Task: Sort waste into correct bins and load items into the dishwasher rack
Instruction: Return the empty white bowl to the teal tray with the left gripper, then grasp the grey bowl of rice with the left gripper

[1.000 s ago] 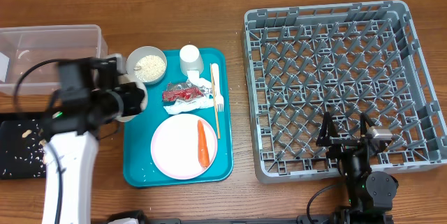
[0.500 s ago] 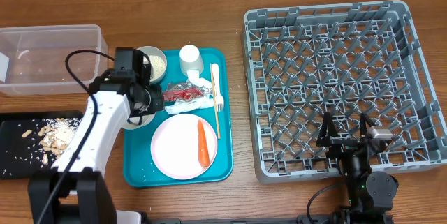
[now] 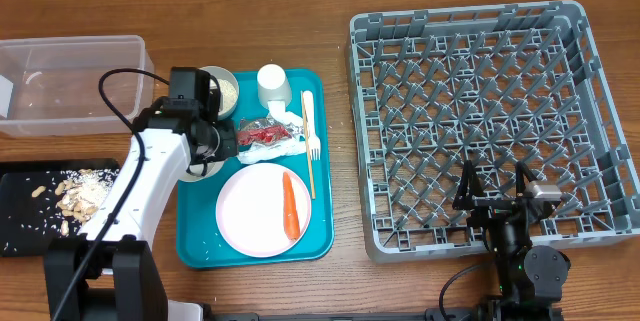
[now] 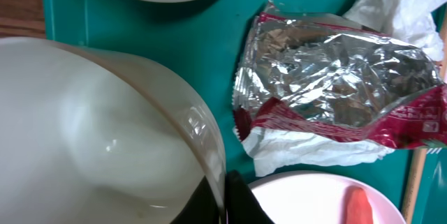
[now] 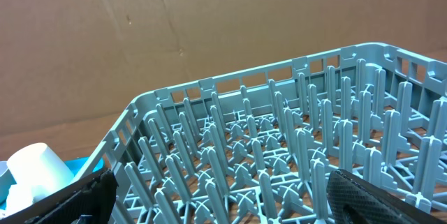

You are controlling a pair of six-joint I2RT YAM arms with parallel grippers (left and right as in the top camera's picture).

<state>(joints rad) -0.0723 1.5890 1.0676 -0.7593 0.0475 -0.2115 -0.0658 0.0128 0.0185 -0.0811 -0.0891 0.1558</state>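
Observation:
My left gripper [image 3: 205, 147] is shut on the rim of an empty white bowl [image 4: 105, 126] at the left edge of the teal tray [image 3: 195, 246]; its fingers [image 4: 223, 197] pinch the bowl's wall. On the tray lie a bowl of rice [image 3: 226, 87], a white cup [image 3: 272, 83], a silver-and-red foil wrapper [image 4: 335, 84] over white napkins [image 3: 292, 129], a white fork [image 3: 310, 126], and a plate [image 3: 255, 216] with a carrot [image 3: 290, 206]. Nut pieces [image 3: 75, 193] lie on the black tray [image 3: 25, 236]. My right gripper [image 5: 230, 199] is open over the front of the grey rack [image 3: 480, 111].
The clear tub [image 3: 70, 81] stands at the far left behind the black tray. A thin wooden stick [image 3: 308, 166] lies beside the fork. A cardboard wall stands behind the rack in the right wrist view.
My left arm came down at the teal tray's left edge, still holding the bowl. Nut pieces now show on the black tray. The right arm has not moved.

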